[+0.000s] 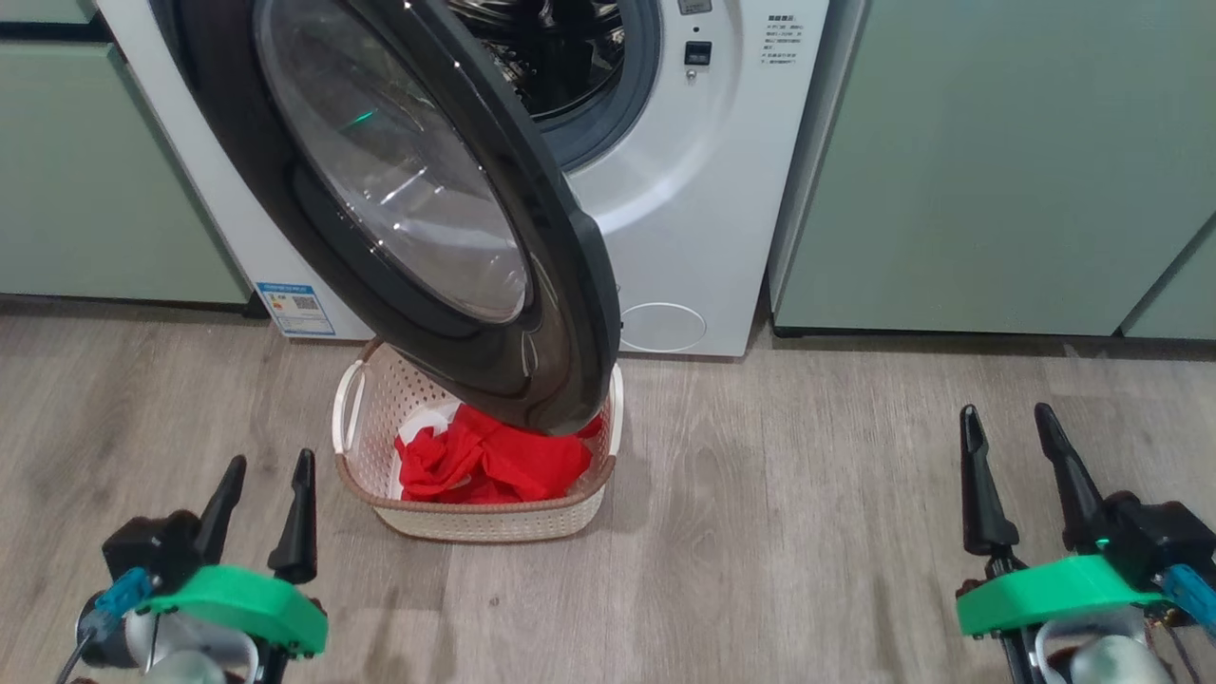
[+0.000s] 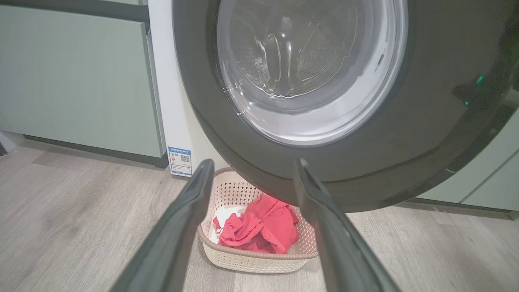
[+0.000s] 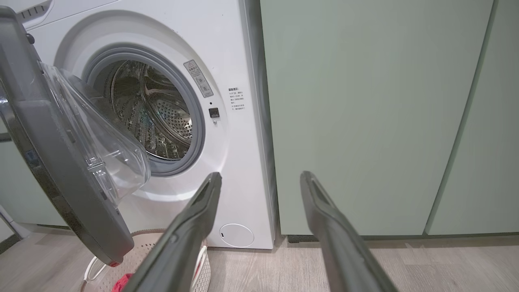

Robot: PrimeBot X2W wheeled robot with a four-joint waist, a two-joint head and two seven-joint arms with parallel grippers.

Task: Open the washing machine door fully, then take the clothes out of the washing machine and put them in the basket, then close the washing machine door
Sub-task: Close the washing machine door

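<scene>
Left fingers (image 1: 299, 522) spread, empty, right fingers (image 1: 981, 503) spread, empty, above floor (image 1: 779, 532)

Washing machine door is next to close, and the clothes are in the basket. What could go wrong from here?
The lower edge of the door hangs over the clothes heaped in the basket; swinging it shut could snag fabric or nudge the basket.
The left claw and right claw are open, apart from the door; a push on its curved window might slip.
</scene>
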